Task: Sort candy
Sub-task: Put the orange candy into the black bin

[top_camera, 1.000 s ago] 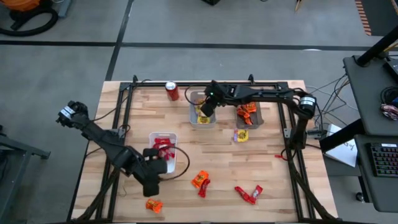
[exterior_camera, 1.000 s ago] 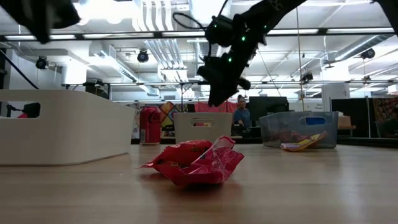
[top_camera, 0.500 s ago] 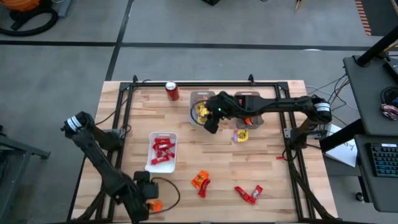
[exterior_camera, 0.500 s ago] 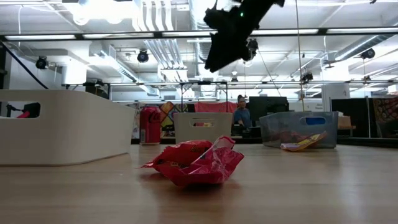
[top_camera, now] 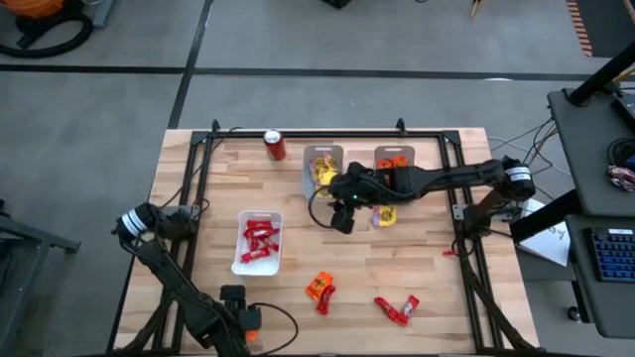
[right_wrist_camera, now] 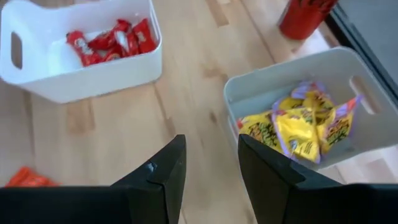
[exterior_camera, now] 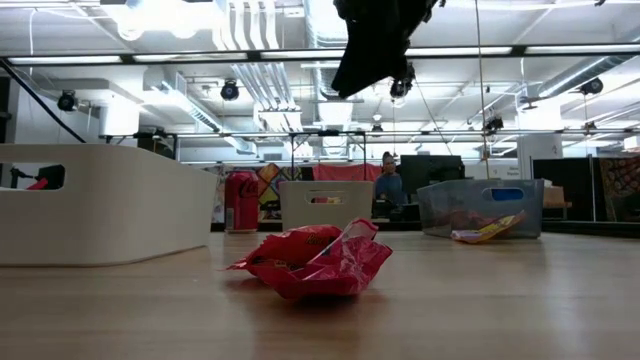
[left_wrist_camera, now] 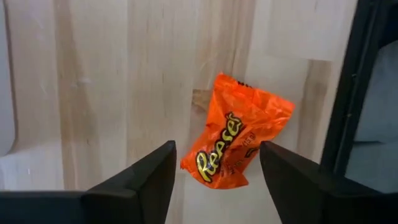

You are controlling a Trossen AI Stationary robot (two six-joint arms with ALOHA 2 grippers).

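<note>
Left gripper [left_wrist_camera: 214, 180] sits low at the near-left edge of the table, fingers [left_wrist_camera: 143, 180] spread wide with an orange Reese's packet [left_wrist_camera: 236, 142] lying flat on the wood just beyond the gap, nothing pinched. Seen from above, that gripper [top_camera: 241, 322] is down by the table's front rail with a sliver of orange beside it. Over to the right gripper [right_wrist_camera: 208, 168]: fingers [right_wrist_camera: 158, 177] parted and empty, hovering above bare wood between the trays. From above it [top_camera: 342, 215] hangs near the table's middle, just in front of the grey tray of yellow candy [top_camera: 322, 175]. In its wrist view the yellow packets [right_wrist_camera: 298, 127] are heaped inside that tray, and the white tray [right_wrist_camera: 81, 78] holds the red packets [right_wrist_camera: 109, 40], with the red soda can [right_wrist_camera: 305, 15] just beyond. Out across the table: the orange candy tray [top_camera: 394, 159] at the back, a yellow packet [top_camera: 385, 215] loose in front of it, an orange packet and a red one near the front centre, and red packets [top_camera: 397, 309] loose to the right of them. At table level, a crumpled red packet [exterior_camera: 315, 262] sits closest to the lens.
</note>
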